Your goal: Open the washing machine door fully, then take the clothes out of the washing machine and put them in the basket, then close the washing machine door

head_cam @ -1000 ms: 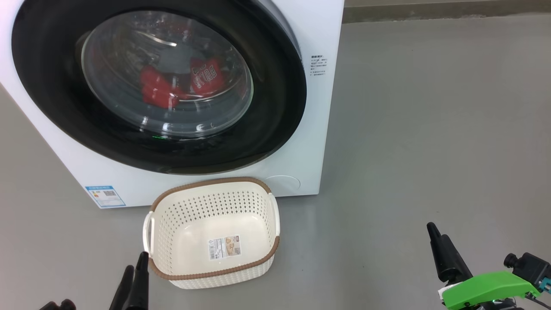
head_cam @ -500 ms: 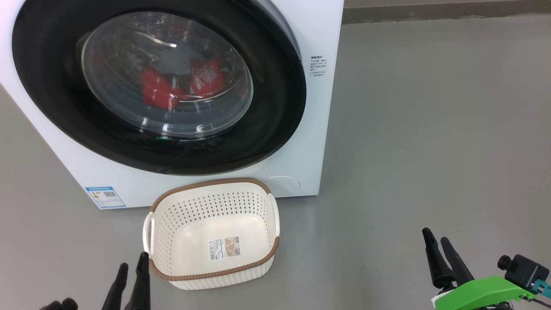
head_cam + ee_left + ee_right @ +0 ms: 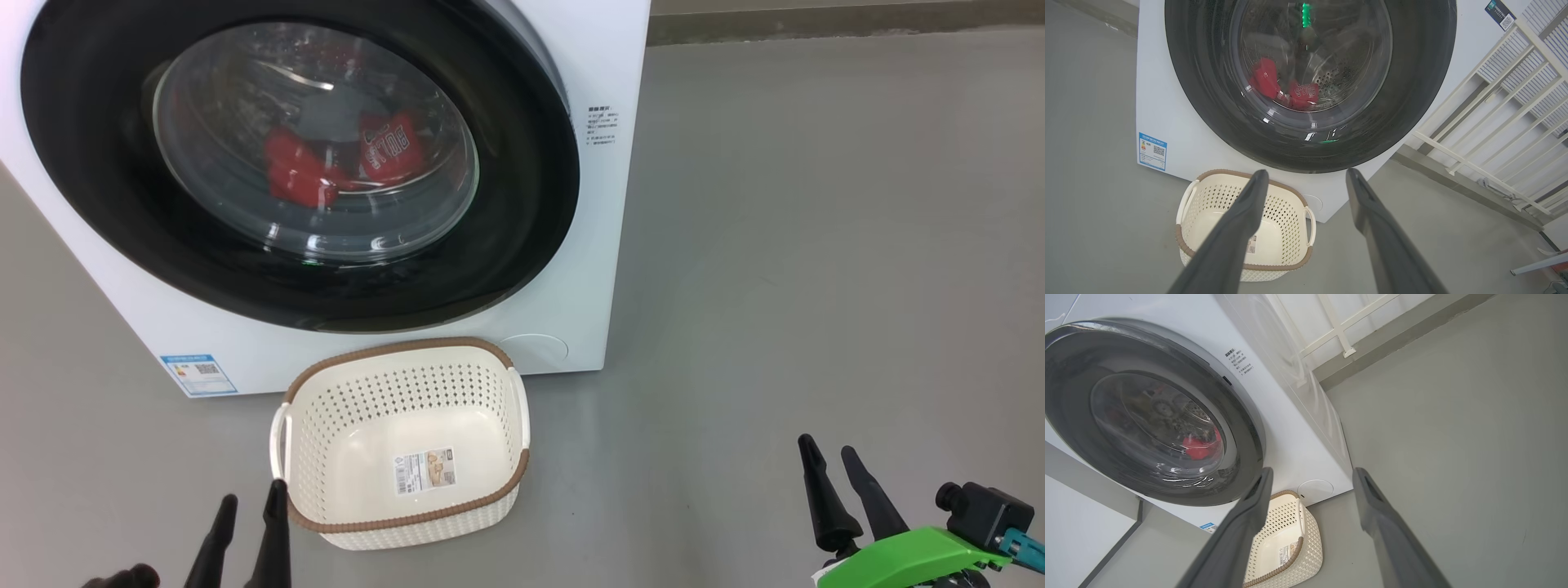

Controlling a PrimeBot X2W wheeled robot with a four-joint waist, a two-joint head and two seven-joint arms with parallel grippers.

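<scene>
The white washing machine [image 3: 608,204] stands at the upper left, and the washing machine door [image 3: 522,220] with its black rim and glass bowl covers the drum opening. Through the glass I see the red clothes [image 3: 310,167], one with white lettering. On the floor in front stands the basket [image 3: 498,400], with nothing in it. My left gripper [image 3: 253,492] is open, just left of the basket's near corner. My right gripper [image 3: 828,447] is open over bare floor at the lower right. In the wrist views the left gripper [image 3: 1307,173] and right gripper [image 3: 1312,471] both point towards the door [image 3: 1208,102] [image 3: 1241,428].
A blue label [image 3: 198,371] and a round cap [image 3: 535,349] sit low on the washer's front. A white railing [image 3: 1494,102] runs along the wall right of the machine. Grey floor [image 3: 816,245] stretches open to the right of the washer and basket.
Both wrists have turned, so each gripper's two fingers now show side by side. The right gripper has stayed at about the same height. Washer, door and basket have not moved.
</scene>
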